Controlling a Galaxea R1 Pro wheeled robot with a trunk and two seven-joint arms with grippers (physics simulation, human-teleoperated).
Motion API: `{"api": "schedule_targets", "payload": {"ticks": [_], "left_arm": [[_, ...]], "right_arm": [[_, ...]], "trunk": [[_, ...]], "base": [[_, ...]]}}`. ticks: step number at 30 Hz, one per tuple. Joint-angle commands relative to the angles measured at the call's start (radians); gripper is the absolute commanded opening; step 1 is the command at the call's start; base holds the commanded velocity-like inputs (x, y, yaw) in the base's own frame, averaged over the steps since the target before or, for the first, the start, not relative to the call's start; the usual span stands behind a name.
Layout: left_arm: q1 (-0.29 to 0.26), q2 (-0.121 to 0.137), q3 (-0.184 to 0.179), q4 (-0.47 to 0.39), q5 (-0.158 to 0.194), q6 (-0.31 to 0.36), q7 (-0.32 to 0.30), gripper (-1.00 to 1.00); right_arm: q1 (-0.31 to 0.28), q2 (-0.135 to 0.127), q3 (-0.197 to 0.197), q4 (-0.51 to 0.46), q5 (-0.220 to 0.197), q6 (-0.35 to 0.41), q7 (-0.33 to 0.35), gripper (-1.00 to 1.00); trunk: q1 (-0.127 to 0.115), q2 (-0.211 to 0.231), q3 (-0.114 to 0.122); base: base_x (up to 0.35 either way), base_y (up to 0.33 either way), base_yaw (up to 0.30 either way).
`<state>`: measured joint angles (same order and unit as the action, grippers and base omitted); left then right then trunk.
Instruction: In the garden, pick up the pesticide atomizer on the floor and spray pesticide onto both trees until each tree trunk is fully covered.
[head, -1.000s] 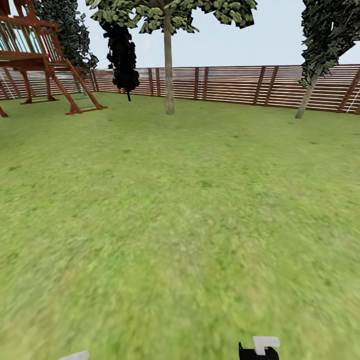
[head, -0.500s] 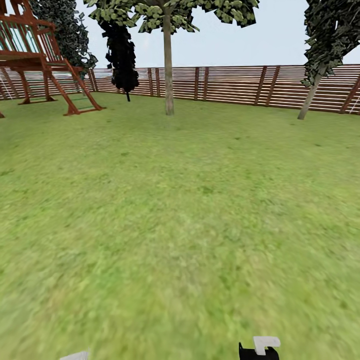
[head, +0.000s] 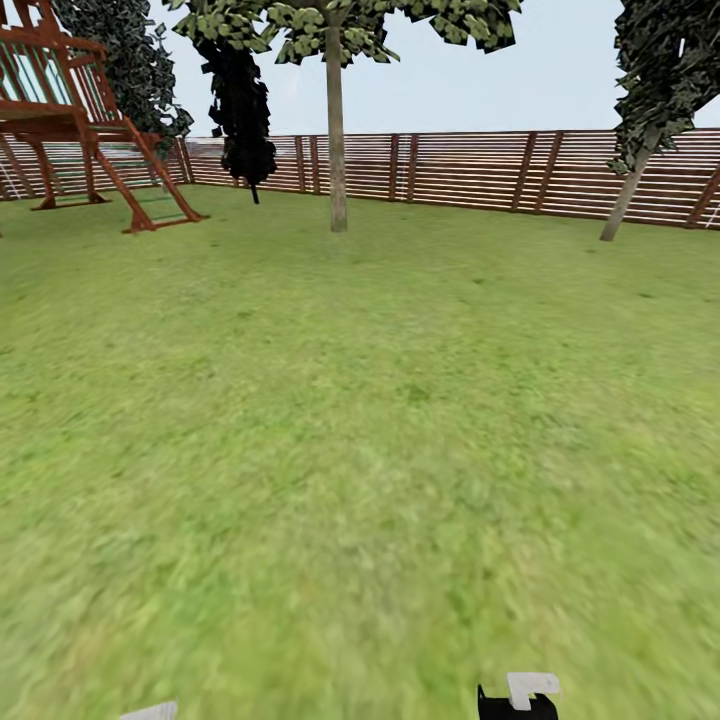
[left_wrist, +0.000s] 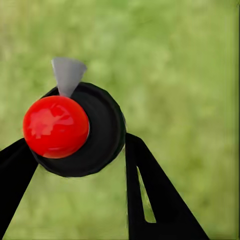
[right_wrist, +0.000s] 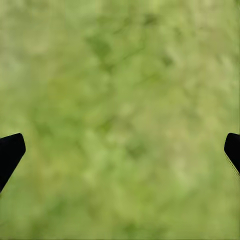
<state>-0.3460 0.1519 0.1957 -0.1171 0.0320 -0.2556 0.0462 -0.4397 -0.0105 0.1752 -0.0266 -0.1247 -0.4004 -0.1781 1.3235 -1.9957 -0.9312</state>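
The pesticide atomizer (left_wrist: 75, 130), a dark round bottle with a red top and a grey nozzle, sits between the black fingers of my left gripper (left_wrist: 75, 142), which is shut on it above blurred grass. My right gripper (right_wrist: 122, 145) is open, its fingertips (right_wrist: 10, 150) wide apart over bare lawn. In the head view a tree with a straight grey-tan tree trunk (head: 336, 150) and green-white foliage stands far ahead near the fence. No white specks show on it from here.
A brown slat fence (head: 470, 170) closes the lawn's far side. A red wooden play frame (head: 90, 130) stands at the far left, and a dark narrow tree (head: 242, 110) beside it. A leaning tree (head: 625, 195) is at the far right. Open grass lies between.
The whole head view has shifted slightly: the play frame slid left and the right tree slid right, so the camera moved forward. Both arm tips sit the same at the lower edge.
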Motion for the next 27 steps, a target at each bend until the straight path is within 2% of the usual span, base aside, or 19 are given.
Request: {"api": "schedule_targets", "payload": {"ticks": [1, 7, 13, 27], "left_arm": [[-0.001, 0.0, 0.0, 0.001, 0.003, -0.004, 0.001, -1.0], [-0.001, 0.0, -0.001, 0.001, 0.003, -0.004, 0.001, -1.0], [-0.001, 0.0, -0.001, 0.001, 0.003, -0.004, 0.0, -1.0], [-0.001, 0.0, -0.001, 0.001, 0.003, -0.004, 0.0, -1.0]], "right_arm": [[0.0, 0.0, 0.009, 0.001, -0.01, -0.003, -0.001, 1.0], [-0.001, 0.001, 0.009, 0.001, -0.01, -0.003, -0.001, 1.0], [-0.001, 0.0, 0.009, 0.001, -0.01, -0.003, -0.001, 1.0], [-0.001, 0.0, 0.009, 0.001, -0.01, -0.003, -0.001, 1.0]], "trunk": [[0.0, 0.0, -0.001], [0.0, 0.0, -0.001], [0.0, 0.0, -0.001], [0.0, 0.0, -0.001]], "base": [[0.344, 0.0, 0.0], [0.344, 0.0, 0.003], [0.344, 0.0, 0.128], [0.344, 0.0, 0.007]]}}
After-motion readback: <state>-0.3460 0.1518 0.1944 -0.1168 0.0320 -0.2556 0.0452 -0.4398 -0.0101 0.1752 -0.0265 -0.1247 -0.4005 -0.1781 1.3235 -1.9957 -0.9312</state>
